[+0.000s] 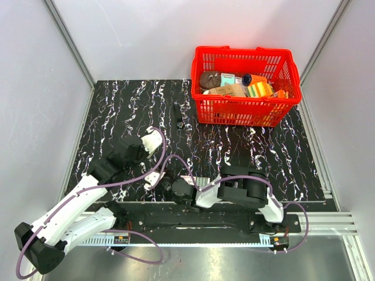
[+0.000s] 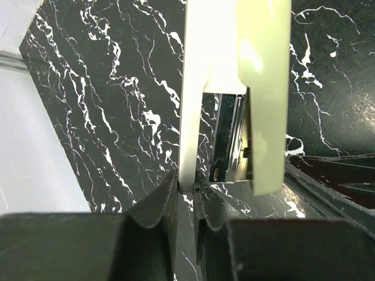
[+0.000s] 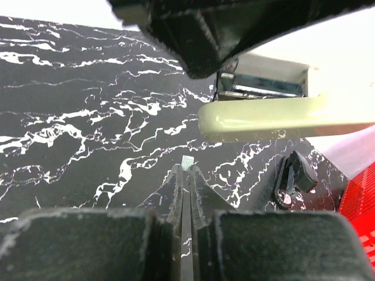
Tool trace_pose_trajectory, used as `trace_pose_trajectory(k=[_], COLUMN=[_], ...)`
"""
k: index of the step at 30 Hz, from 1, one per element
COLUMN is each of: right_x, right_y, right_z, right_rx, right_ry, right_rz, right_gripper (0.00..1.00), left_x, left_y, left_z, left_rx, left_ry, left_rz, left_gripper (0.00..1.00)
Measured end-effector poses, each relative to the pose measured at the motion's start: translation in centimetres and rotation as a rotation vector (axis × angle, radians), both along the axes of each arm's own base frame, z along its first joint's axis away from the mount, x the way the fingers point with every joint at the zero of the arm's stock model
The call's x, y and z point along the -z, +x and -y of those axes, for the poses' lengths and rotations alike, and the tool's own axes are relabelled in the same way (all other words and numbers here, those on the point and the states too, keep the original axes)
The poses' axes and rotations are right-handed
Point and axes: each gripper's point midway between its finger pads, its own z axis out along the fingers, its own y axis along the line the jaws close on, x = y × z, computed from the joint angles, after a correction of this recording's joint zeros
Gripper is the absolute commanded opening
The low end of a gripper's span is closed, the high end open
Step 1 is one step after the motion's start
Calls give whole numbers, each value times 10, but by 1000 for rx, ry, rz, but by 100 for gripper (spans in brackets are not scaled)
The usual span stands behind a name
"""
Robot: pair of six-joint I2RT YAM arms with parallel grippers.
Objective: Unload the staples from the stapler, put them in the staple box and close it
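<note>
Both jaws clenched: left gripper (image 2: 186,196) on cream stapler (image 2: 265,88) (hinged open), right gripper (image 3: 186,174) pinching staple strip (image 3: 187,162) at the stapler's 8 o'clock.

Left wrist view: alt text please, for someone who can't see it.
The left gripper is shut on one cream arm of an opened stapler, its metal channel exposed, above the black marbled table.

Right gripper (image 3: 187,172) jaws pinched on small pale strip (image 3: 187,161); open cream stapler (image 3: 281,114) above marbled bench (image 3: 88,146).
</note>
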Motion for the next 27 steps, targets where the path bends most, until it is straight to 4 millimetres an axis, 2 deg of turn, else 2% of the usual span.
trace_pose_trajectory(k=[5,14,22,27], right_x=[12,18,16,32], right_y=[-1,-9,-35,-45], right_z=[5,2,-14,-21], right_rx=[0,-26,-147,-195], right_ry=[-29,19,145,104], right_rz=[-17,-80,-265,-360], right_gripper=[0,1,14,20], left_x=[-1,1,33,45], left_y=[1,1,-2,3], left_z=[0,1,1,-16], left_rx=[5,3,-39,-130], left_ry=[7,6,2,-50], left_rz=[8,-1,-118,-180], left_gripper=[0,0,0,0])
